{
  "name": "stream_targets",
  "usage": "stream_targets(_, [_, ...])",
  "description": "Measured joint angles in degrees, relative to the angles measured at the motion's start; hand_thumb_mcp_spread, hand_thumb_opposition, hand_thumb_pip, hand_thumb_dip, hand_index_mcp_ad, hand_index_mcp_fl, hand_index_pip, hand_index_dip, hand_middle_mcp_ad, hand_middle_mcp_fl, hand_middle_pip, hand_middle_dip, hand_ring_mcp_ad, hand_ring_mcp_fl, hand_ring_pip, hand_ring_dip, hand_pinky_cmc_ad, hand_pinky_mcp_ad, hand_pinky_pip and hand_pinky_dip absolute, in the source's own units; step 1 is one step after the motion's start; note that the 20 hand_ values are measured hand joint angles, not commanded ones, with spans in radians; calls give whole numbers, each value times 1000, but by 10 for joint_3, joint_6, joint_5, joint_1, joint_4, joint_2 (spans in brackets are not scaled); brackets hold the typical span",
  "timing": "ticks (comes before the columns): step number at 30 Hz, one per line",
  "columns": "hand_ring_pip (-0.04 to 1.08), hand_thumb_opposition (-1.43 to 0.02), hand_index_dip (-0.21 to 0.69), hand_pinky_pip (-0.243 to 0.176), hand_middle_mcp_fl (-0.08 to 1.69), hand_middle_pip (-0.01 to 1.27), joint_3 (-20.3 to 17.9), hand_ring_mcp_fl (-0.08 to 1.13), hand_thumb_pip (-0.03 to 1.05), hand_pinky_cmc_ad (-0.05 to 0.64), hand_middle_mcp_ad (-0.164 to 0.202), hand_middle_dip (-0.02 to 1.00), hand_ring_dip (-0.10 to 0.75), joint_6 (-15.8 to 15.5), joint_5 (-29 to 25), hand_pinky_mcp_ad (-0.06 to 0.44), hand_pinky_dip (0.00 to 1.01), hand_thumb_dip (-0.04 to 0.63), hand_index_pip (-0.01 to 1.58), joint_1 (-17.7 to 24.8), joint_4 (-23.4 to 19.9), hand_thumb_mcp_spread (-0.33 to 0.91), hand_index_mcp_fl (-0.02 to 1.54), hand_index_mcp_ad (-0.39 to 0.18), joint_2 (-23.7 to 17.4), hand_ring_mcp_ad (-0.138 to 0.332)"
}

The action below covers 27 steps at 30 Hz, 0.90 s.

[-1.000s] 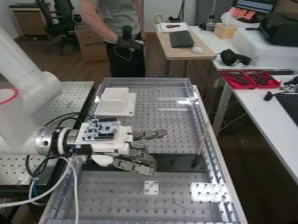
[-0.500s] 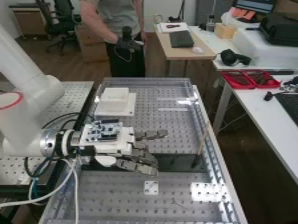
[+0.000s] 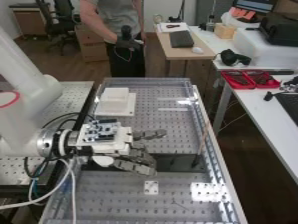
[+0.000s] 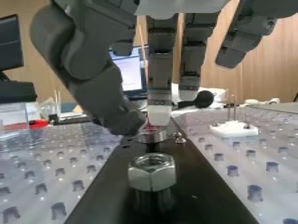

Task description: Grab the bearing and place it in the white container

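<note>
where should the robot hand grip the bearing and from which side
Probably its outer rim, on opposite sides, from above: the bearing is a short, round ring low over the dark bar, and the nut standing nearby could crowd a grip from that side.

1 white arm (image 3: 26,90) runs up behind the hand (image 3: 120,146). Forward of the flange (image 3: 46,142), the fingers (image 3: 150,134) bend, their tips curled down; opposite them, the thumb (image 4: 103,97) angles inward, its tip near a fingertip.
</note>
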<state>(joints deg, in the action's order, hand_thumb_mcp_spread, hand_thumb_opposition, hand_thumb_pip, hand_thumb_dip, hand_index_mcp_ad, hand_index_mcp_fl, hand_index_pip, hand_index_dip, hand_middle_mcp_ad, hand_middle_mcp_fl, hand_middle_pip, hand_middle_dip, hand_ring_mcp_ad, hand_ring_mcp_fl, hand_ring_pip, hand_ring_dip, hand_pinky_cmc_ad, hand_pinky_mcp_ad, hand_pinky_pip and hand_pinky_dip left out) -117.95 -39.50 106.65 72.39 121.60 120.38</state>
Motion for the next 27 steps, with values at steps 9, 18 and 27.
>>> stream_targets(9, [670,-899,-188,-89,234,1148,-7,5,805,316,51,663,520,4,-4,215,176,346,201,2,-2,534,2,-138,-2,84])
stream_targets(18, [670,-899,-190,-89,166,1147,-7,5,805,316,47,646,492,6,-12,215,192,346,213,4,5,518,9,-138,-2,84])
stream_targets(27, [667,-899,-199,-89,133,1147,-9,3,852,312,51,634,459,8,-13,215,232,346,209,4,-3,497,9,-138,-4,84])
